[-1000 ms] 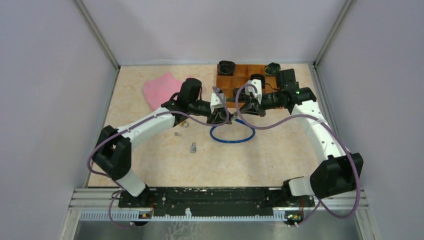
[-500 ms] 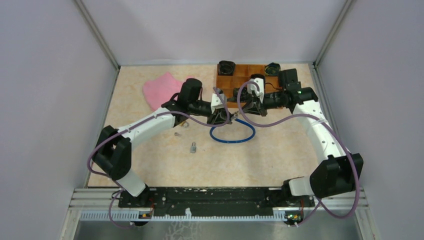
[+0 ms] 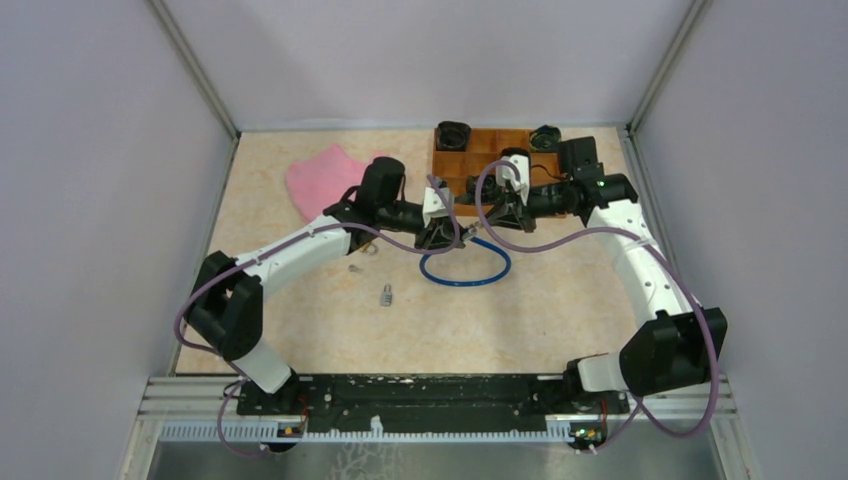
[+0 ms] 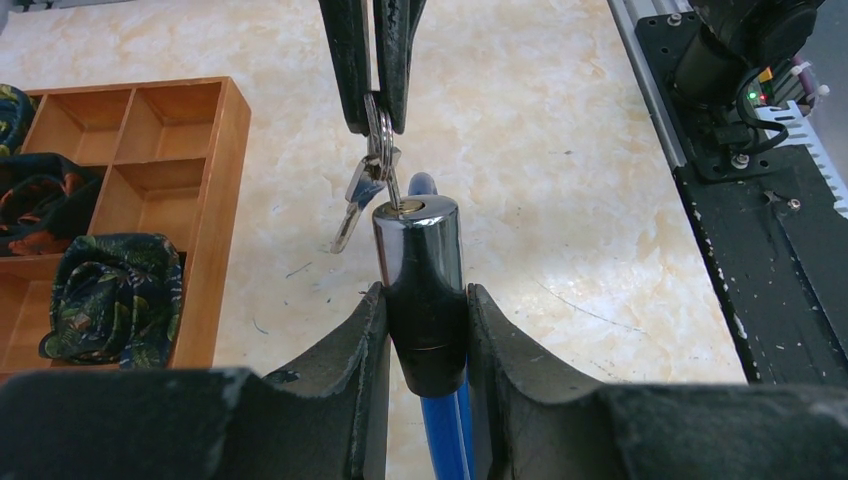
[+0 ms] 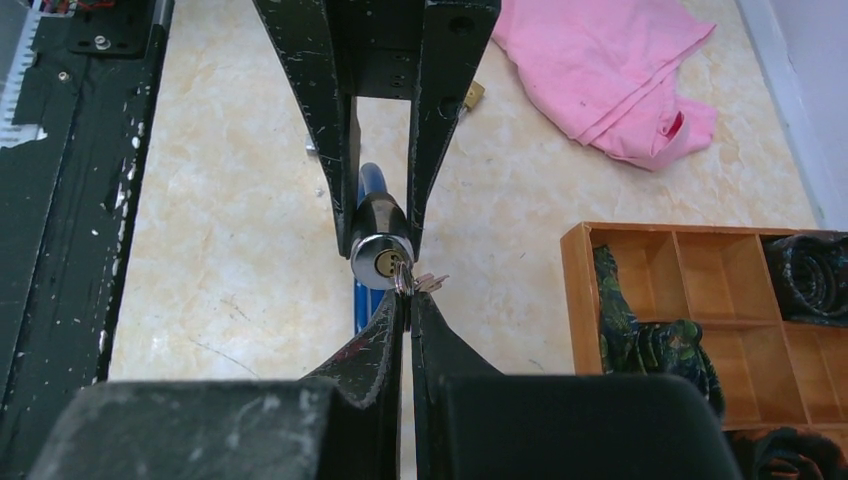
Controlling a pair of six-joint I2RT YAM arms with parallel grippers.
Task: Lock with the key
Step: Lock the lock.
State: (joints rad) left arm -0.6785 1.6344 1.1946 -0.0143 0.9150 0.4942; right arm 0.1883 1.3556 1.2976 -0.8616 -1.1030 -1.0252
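The lock (image 4: 418, 270) is a chrome and black cylinder on a blue cable (image 3: 465, 270) looped on the table. My left gripper (image 4: 425, 300) is shut on the cylinder's black lower part and holds it with the keyhole facing the right gripper. The key (image 4: 392, 185) sits in the keyhole, with a ring and a spare key (image 4: 350, 210) hanging beside it. My right gripper (image 5: 408, 298) is shut on the key's head and ring, right in front of the lock face (image 5: 380, 255). Both grippers meet mid-table (image 3: 462, 230).
A wooden compartment tray (image 3: 440, 165) holding dark rolled cloths stands just behind the grippers. A pink cloth (image 3: 320, 180) lies at the back left. A small padlock (image 3: 386, 295) and a small metal piece (image 3: 354, 268) lie on the table near the left arm.
The right wrist has shifted and turned slightly toward the tray while still gripping the key. The left arm and the lock have stayed put.
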